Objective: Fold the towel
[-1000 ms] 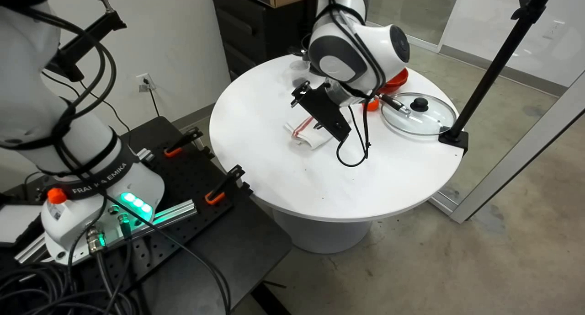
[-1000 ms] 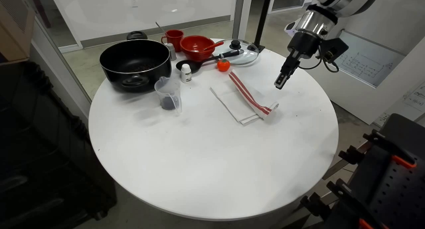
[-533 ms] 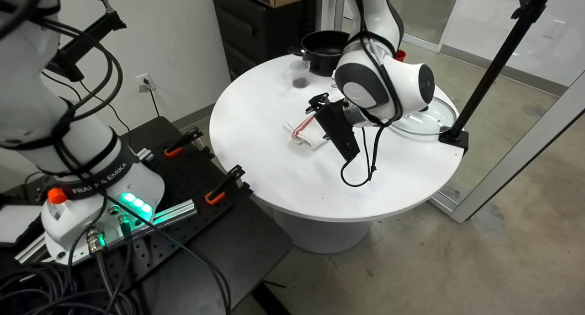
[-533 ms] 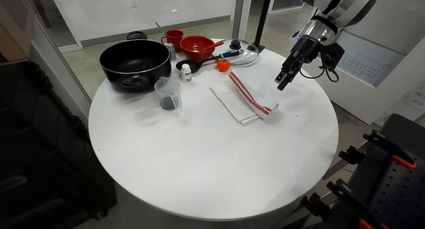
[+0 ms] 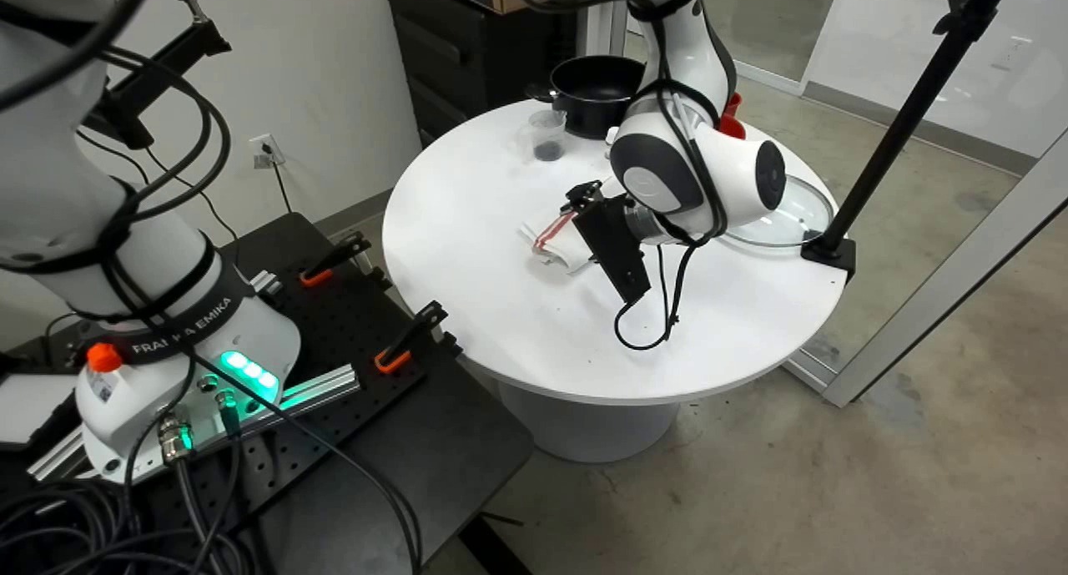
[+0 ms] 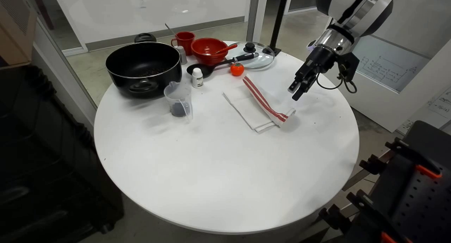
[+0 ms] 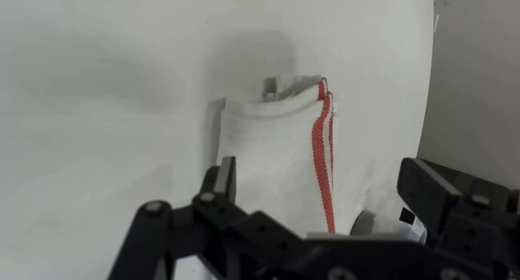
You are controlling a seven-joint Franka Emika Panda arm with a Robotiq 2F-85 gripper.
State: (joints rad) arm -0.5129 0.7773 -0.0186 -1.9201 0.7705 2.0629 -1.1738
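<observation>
Leftmost in an exterior view, a black pot (image 6: 164, 80) is standing near the edge of the white table (image 6: 218, 172). To its right, a clear jug (image 6: 178, 91) is standing, dark at the bottom. Behind, a red mug (image 6: 186, 42) is standing; a white bottle (image 6: 197, 78) is standing nearer the front. Next, a red bowl (image 6: 208, 56) is sitting behind a black ladle (image 6: 204, 70), whose handle is reaching over the glass lid (image 6: 264, 58), and a tomato (image 6: 237, 69) is sitting just in front of that handle.

The towel (image 6: 246, 106) is lying on the table in front of the tomato, folded in layers, its red stripes running along a raised fold. Up and to the right of it, I am hanging my pincer (image 6: 295, 92) over the table, slanting down to the left, and bare table is showing between my tips and the towel's near end. In an exterior view my arm (image 5: 659, 166) and pincer are hiding part of the towel.

In the wrist view, one finger (image 7: 226, 176) is covering a bit of the towel's left edge; the towel is lying between my fingers there, nearer this one, its layers gaping at the upper end, its stripes running down the right side. At the far right the other finger (image 7: 424, 186) is standing clear of the towel. My jaws are standing spread wide, and I cannot tell how high above the towel they are hanging.
</observation>
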